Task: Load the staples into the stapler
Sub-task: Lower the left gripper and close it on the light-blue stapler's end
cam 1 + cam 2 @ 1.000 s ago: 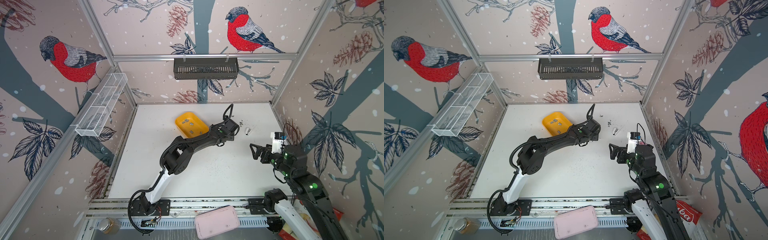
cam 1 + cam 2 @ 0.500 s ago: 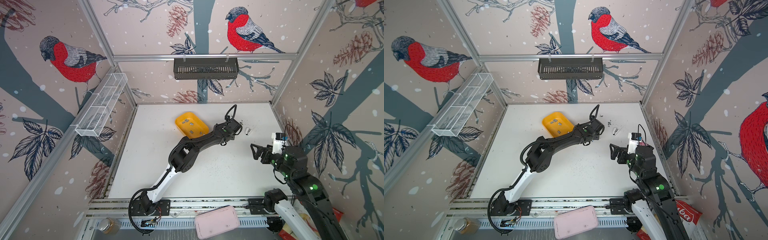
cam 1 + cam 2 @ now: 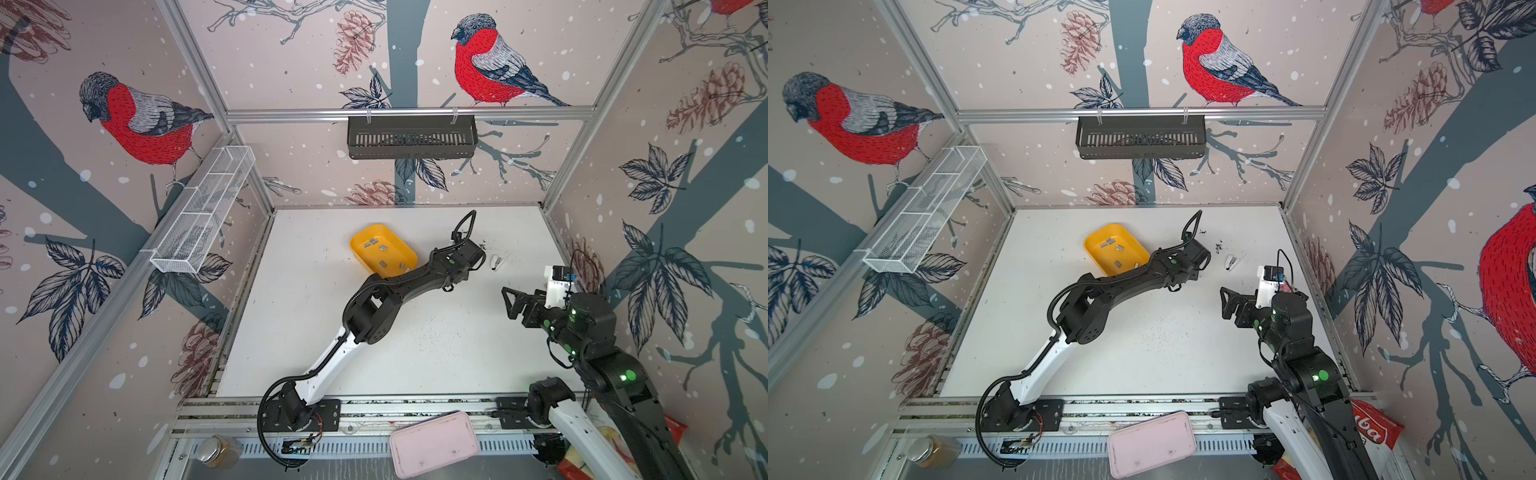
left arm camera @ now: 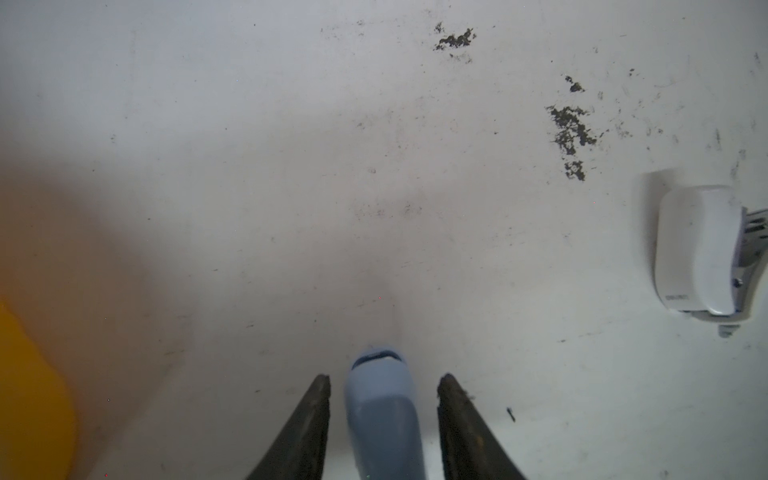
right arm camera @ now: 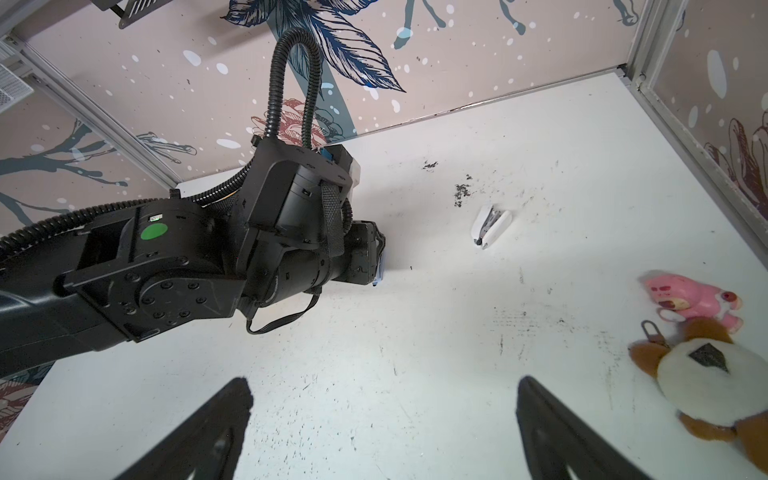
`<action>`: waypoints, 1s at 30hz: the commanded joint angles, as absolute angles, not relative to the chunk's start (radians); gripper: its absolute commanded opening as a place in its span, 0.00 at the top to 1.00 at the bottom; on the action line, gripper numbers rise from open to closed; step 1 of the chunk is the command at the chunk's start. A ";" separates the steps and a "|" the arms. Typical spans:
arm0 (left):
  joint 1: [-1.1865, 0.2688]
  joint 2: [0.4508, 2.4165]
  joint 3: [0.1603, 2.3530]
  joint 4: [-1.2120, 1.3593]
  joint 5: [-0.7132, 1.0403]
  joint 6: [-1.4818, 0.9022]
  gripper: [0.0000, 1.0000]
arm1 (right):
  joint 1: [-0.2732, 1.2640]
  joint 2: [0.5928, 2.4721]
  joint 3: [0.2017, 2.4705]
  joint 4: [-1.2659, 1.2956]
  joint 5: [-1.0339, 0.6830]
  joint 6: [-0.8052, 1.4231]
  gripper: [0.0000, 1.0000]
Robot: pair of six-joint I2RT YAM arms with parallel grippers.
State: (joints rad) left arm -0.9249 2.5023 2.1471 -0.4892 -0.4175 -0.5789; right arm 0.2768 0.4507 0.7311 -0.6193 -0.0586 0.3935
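While your left gripper (image 4: 384, 376) straddles the blue stapler (image 4: 382, 415) near the tray (image 3: 374, 227) with gaps either side, centre it before squeezing; staples (image 3: 383, 248) lie in that tray, right gripper (image 5: 384, 380) gapes wide.

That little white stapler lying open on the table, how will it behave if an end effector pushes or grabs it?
The white stapler looks small and plastic, so probably light; a push would likely slide it across the smooth table. It lies splayed open at its hinge, so a squeeze may fold it shut. Its rounded glossy shell could slip.
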 commanded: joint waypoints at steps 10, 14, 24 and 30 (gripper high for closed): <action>-0.925 2.514 2.160 -0.540 -0.449 -0.550 0.64 | 0.278 0.445 0.727 -0.582 -0.051 0.398 0.00; -0.925 2.515 2.161 -0.538 -0.439 -0.542 0.62 | 0.277 0.444 0.726 -0.582 -0.049 0.397 0.00; -0.925 2.524 2.173 -0.540 -0.433 -0.527 0.65 | 0.278 0.441 0.727 -0.583 -0.048 0.399 0.00; -0.925 2.533 2.194 -0.548 -0.432 -0.520 0.66 | 0.278 0.440 0.727 -0.583 -0.046 0.399 0.00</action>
State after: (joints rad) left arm -0.9249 2.5286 2.1803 -0.5297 -0.4217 -0.5236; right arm 0.2764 0.4435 0.7254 -0.6189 -0.0528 0.3939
